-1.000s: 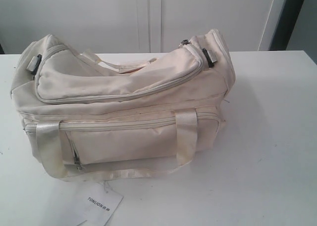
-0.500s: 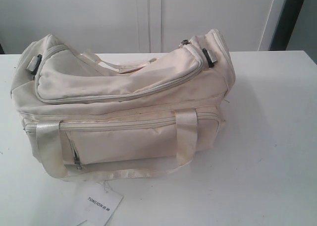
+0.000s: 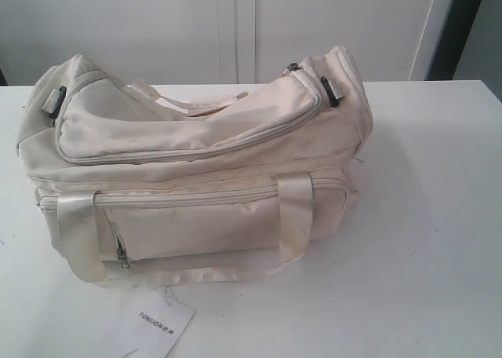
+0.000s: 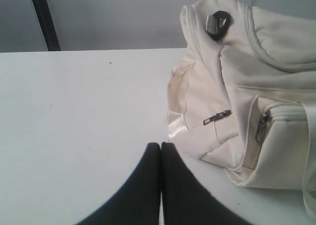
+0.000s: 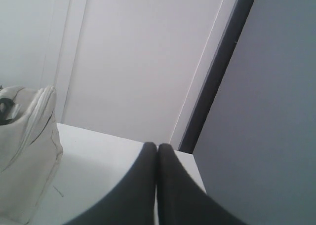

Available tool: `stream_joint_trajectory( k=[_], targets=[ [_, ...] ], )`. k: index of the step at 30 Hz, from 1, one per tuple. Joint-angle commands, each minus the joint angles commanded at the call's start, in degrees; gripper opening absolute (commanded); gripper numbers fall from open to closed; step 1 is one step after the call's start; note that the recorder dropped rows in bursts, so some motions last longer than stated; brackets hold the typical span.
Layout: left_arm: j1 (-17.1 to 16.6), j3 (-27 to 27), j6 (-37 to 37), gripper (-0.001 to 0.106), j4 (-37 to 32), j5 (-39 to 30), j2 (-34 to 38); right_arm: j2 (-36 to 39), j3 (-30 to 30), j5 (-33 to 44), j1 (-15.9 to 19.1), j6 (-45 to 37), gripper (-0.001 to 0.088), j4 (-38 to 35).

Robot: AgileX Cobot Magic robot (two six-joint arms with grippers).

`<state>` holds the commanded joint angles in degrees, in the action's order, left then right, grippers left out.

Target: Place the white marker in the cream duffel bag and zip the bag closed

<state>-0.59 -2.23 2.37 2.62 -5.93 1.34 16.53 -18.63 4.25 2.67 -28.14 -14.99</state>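
The cream duffel bag [image 3: 196, 169] lies on the white table [image 3: 423, 217], its top flap zipped along the visible front edge. The white marker shows in no view. My left gripper [image 4: 161, 145] is shut with nothing between its fingers; it hovers over bare table a short way from the bag's end [image 4: 237, 87]. My right gripper [image 5: 157, 146] is also shut and empty, out by the table's far right corner, with the bag's other end [image 5: 27, 151] off to one side. Neither gripper appears in the exterior view.
A white paper TONLION tag [image 3: 161, 323] lies on the table in front of the bag. Black strap rings [image 3: 329, 91] sit at the bag's ends. A pale wall and a dark vertical post [image 3: 463, 28] stand behind the table.
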Motion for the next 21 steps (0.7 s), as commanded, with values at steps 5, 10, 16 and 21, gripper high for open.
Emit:
stream_joint_trajectory(
  k=[5, 10, 16, 21],
  targets=[
    [0.0, 1.35, 0.01, 0.0, 0.0, -7.12, -1.34, 0.0, 0.0, 0.0, 0.0, 0.0, 0.0, 0.0],
    [0.0, 2.23, 0.27, 0.0, 1.26, -7.58, -1.34, 0.0, 0.0, 0.0, 0.0, 0.0, 0.0, 0.0],
    [0.0, 2.23, -1.33, 0.0, 1.14, -7.58, -1.34, 0.0, 0.0, 0.0, 0.0, 0.0, 0.0, 0.0],
    [0.0, 2.23, -5.47, 0.0, 1.14, -7.46, -1.34, 0.0, 0.0, 0.0, 0.0, 0.0, 0.0, 0.0]
  ],
)
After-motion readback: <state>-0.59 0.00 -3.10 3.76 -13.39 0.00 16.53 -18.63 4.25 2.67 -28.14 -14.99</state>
